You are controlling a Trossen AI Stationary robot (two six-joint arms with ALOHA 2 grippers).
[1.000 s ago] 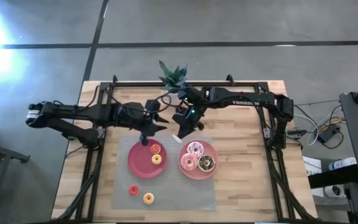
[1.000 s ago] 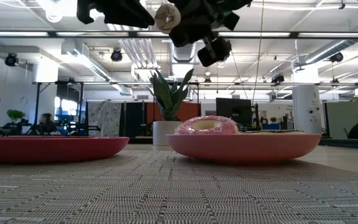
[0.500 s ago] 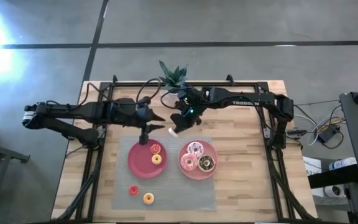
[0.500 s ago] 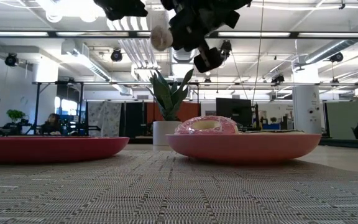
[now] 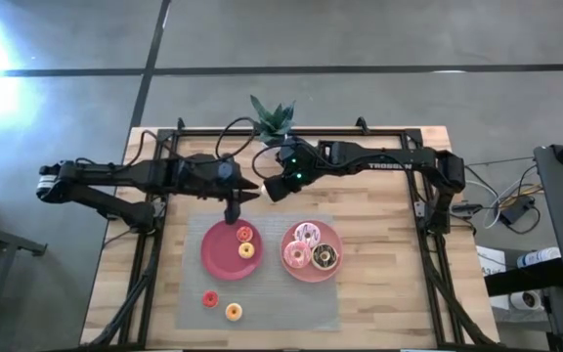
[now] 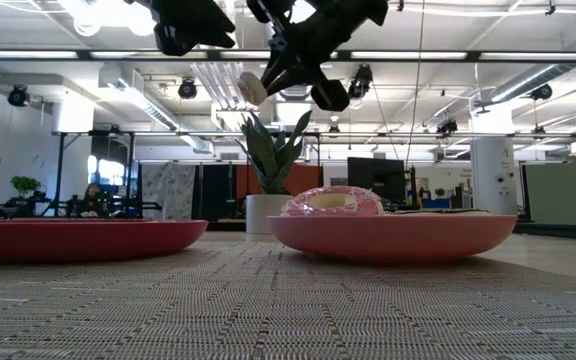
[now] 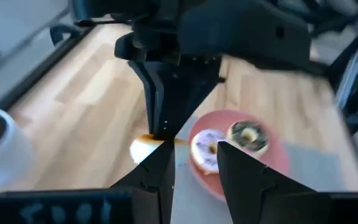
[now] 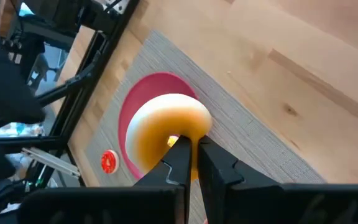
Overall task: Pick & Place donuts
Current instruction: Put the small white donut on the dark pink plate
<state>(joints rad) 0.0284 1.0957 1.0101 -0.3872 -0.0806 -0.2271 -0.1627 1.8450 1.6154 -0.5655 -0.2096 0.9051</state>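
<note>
The right gripper, jaws pinched shut through the hole of a pale glazed donut, holds it aloft beyond the red plate. Best carry it level over that plate, then lower before letting go. The left gripper hovers nearby, jaws partly apart, empty.

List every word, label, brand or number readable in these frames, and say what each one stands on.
"TROSSEN": white lettering on the right arm's forearm in the high view, small and only just legible.
Nothing else can be read: no text shows on the donuts, the plates, the mat, the wooden table or the plant, and the screens in the room behind are too small to read.
</note>
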